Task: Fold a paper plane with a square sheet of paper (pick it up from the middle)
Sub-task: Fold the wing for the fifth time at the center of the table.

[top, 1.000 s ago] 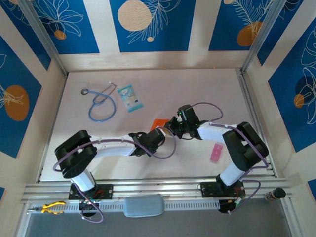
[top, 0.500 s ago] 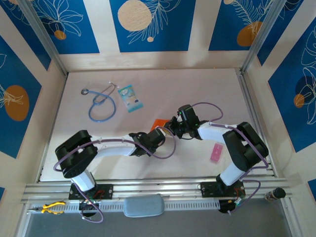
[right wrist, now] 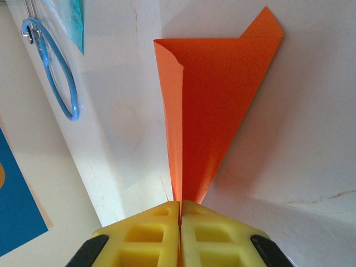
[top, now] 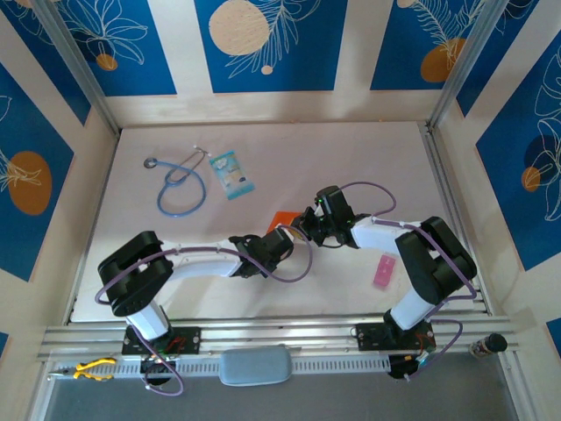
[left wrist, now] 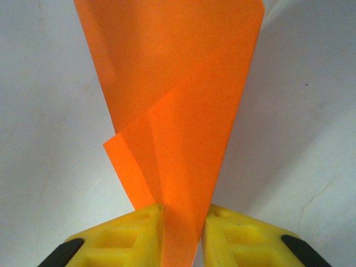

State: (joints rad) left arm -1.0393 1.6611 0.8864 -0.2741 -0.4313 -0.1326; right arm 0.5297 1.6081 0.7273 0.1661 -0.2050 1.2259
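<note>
The orange sheet of paper [top: 281, 217] is folded into a long tapering shape and sits at mid-table where both grippers meet. In the left wrist view the paper [left wrist: 183, 111] rises between my left gripper's [left wrist: 182, 214] yellow fingers. They stand a little apart, with the folded layers filling the gap. My left gripper [top: 286, 235] reaches in from the lower left. In the right wrist view my right gripper [right wrist: 179, 203] is shut on the narrow end of the paper [right wrist: 217, 94], whose far corner is turned over. My right gripper [top: 303, 226] comes in from the right.
A blue stethoscope [top: 180, 184] and a light-blue patterned packet [top: 231, 174] lie at the back left. A small pink strip [top: 384, 270] lies on the table beside the right arm. Patterned walls and metal rails close in the table.
</note>
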